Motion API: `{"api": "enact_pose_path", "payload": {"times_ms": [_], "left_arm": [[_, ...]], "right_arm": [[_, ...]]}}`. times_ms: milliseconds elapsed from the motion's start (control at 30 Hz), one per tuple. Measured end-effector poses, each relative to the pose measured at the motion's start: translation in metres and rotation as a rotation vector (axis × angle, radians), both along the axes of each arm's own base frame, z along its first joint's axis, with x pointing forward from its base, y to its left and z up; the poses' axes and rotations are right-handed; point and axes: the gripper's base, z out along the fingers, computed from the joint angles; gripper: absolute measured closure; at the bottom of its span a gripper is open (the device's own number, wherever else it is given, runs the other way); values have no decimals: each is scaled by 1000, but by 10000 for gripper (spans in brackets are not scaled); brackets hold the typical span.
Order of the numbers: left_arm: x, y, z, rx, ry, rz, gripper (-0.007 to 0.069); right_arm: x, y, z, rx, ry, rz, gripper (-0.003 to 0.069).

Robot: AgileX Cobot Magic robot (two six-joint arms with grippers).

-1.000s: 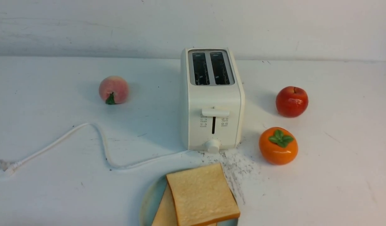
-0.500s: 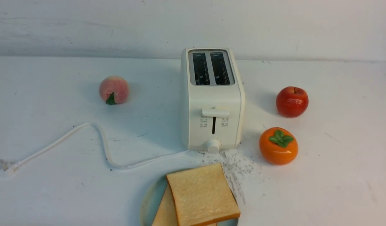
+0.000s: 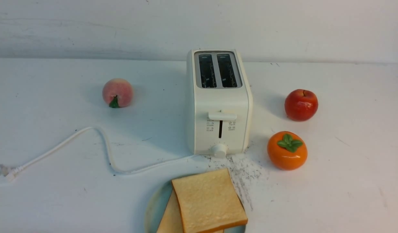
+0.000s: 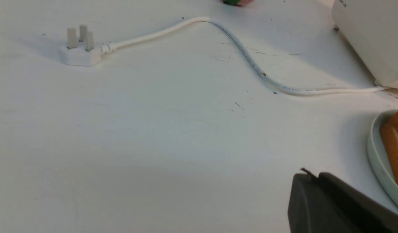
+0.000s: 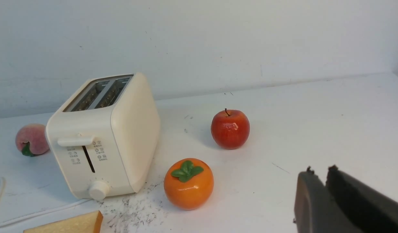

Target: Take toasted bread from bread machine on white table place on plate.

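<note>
Two slices of toasted bread (image 3: 208,200) lie stacked on the mint-green plate (image 3: 153,207) at the front middle of the white table (image 3: 56,194). The cream bread machine (image 3: 218,103) stands behind the plate, both slots empty, lever up. Neither arm shows in the front view. My left gripper (image 4: 310,176) is shut and empty, low over bare table beside the plate rim (image 4: 378,161), where a bread crust edge (image 4: 392,145) shows. My right gripper (image 5: 318,173) is shut and empty, over the table to the right of the fruit; a bread corner (image 5: 72,223) shows in that view.
A peach (image 3: 117,92) lies left of the toaster. A red apple (image 3: 301,105) and an orange persimmon (image 3: 286,150) sit to its right. The white cord (image 3: 102,145) runs left to a plug (image 4: 80,48). Black scratch marks (image 3: 244,171) lie beside the plate.
</note>
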Motion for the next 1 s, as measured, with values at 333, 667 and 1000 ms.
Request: {"api": "enact_pose_path", "payload": {"times_ms": [333, 667, 1000], "left_arm": [[0, 0, 0, 0, 0, 0, 608], [0, 0, 0, 0, 0, 0, 608], [0, 0, 0, 0, 0, 0, 608]], "right_arm": [[3, 8, 2, 60, -79, 76, 575], [8, 20, -9, 58, -114, 188, 565], [27, 18, -70, -13, 64, 44, 552]]}}
